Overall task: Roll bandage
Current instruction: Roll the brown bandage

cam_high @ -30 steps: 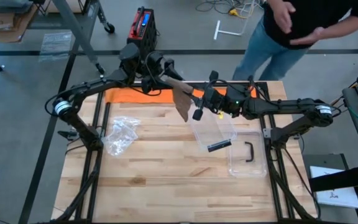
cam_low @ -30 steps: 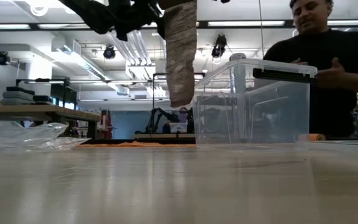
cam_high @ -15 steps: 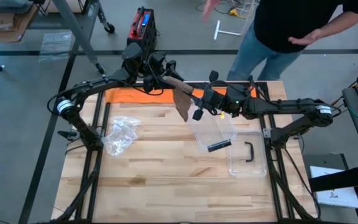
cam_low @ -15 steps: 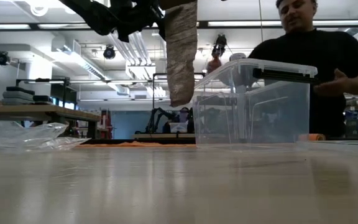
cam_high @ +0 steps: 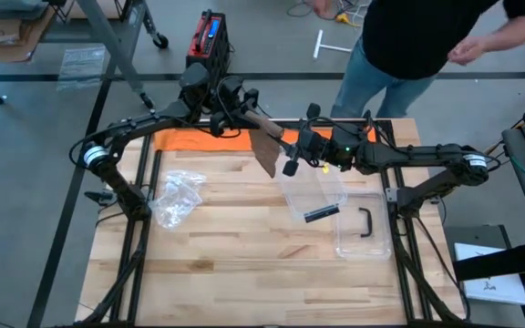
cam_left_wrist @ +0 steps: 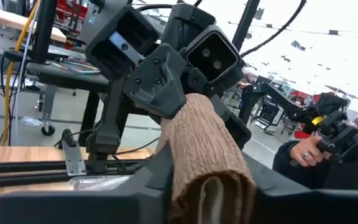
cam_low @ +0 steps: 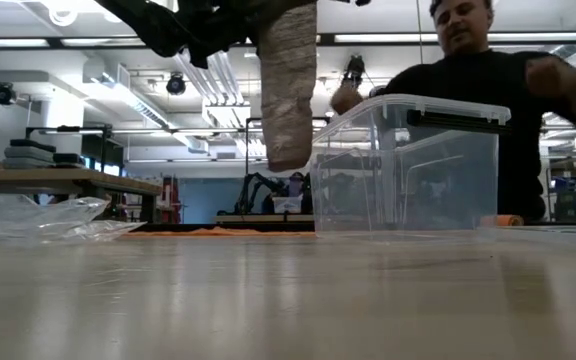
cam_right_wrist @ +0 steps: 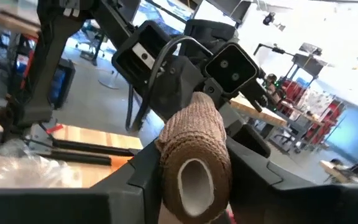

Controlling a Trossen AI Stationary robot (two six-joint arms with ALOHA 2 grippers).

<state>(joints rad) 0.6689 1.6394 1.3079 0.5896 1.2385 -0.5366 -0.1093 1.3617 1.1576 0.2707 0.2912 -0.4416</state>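
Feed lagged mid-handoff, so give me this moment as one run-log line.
bandage: aloft between both arms, tail hanging | left gripper: on one end of roll | right gripper: on other end of roll | clear bin: on table

Bandage point(cam_high: 265, 146) hanging above the table point(cam_high: 244, 264) near its far edge; bag point(cam_high: 176, 197) lying toward the left edge; box point(cam_high: 315, 192) and lid point(cam_high: 363, 225) sitting toward the right edge.

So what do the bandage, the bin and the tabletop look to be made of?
Bandage: tan crepe-like woven fabric, matte, with a ribbed texture. Bin: clear, glossy hard plastic; you see through its walls. Tabletop: pale wood, butcher-block style, judging by its jointed strips.
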